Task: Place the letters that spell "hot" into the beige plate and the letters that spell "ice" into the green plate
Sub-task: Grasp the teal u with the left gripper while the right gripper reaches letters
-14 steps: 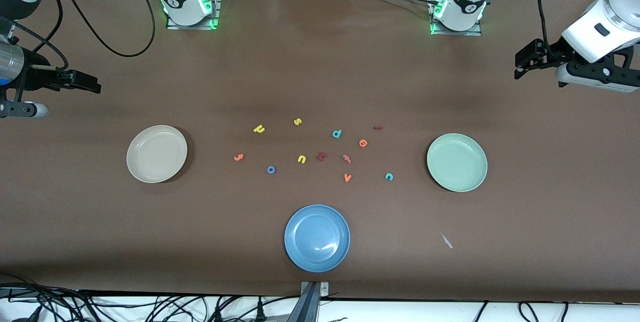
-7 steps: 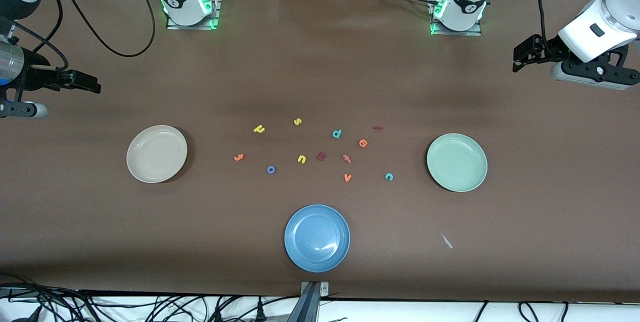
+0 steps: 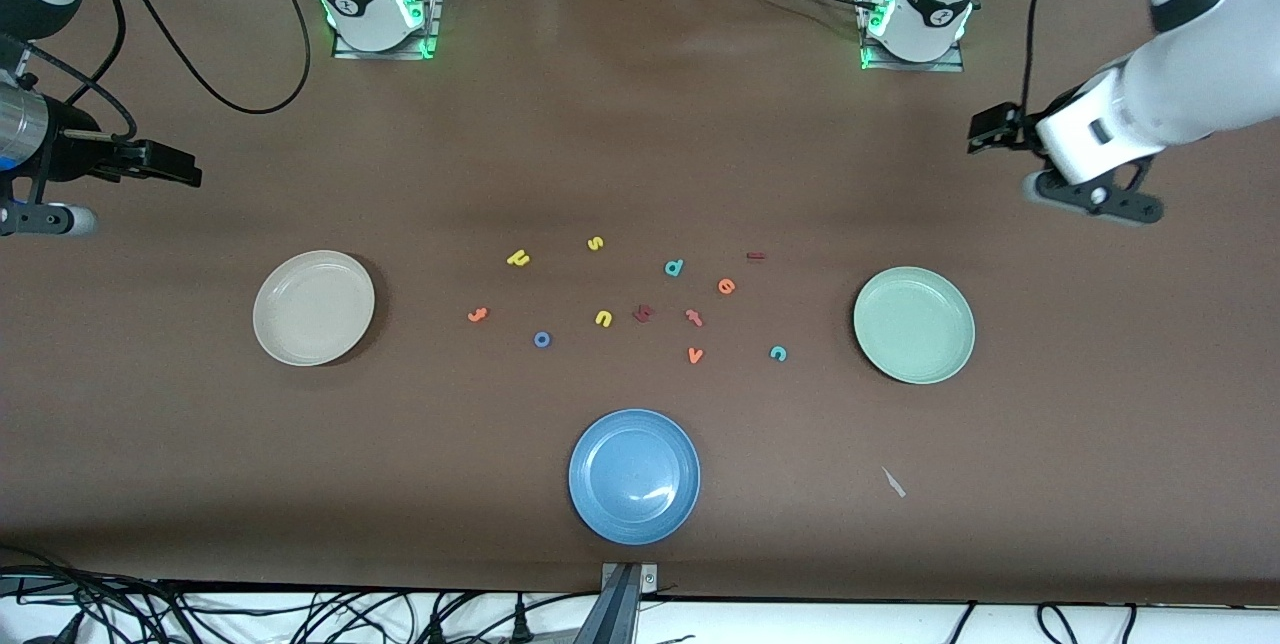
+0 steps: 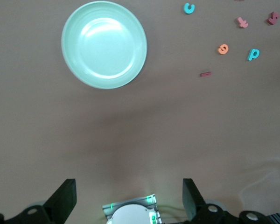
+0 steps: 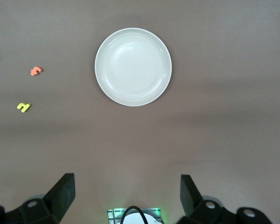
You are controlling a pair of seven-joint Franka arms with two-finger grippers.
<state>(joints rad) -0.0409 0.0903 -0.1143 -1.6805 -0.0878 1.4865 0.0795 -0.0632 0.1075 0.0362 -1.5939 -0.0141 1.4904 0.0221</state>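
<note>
- The left tool (image 3: 985, 129) hangs over bare desk (image 3: 640, 144) above the green plate (image 3: 914, 324), its fingers (image 4: 60, 200) spread wide and empty; the right tool (image 3: 175, 164) waits over the desk near the beige plate (image 3: 313, 307), also spread and empty.
- Both plates are empty, so no letter has been sorted yet. Taking the green plate as landmark, the "ice" letters lie just beside it toward the beige plate: the teal "c" (image 3: 778, 353) closest, the orange "e" (image 3: 727, 286) and the dark red "i" (image 3: 756, 255) a little farther from the front camera.
- The "hot" letters lie well apart from the green plate, closer to the beige one: the yellow "h" (image 3: 517, 258), the orange "t" (image 3: 478, 314) and the blue "o" (image 3: 542, 339).
- A sound first move for the left tool would be to drop straight down over the "c", which stands clear of its neighbours, with the fingers astride its thin body.
- The letters are flat and small, so the fingertips likely must almost touch the desk before closing; a slanted approach could flick one away.
- Look-alikes need care: a teal "d" (image 3: 674, 267) and a second orange piece (image 3: 693, 317) sit close to the "e".
- The left wrist view cuts off the "hot" letters; the right wrist view shows only three of the letters, with the "o" cut by the frame edge.
- Which orange piece is truly the "t" is hard to make out.
</note>
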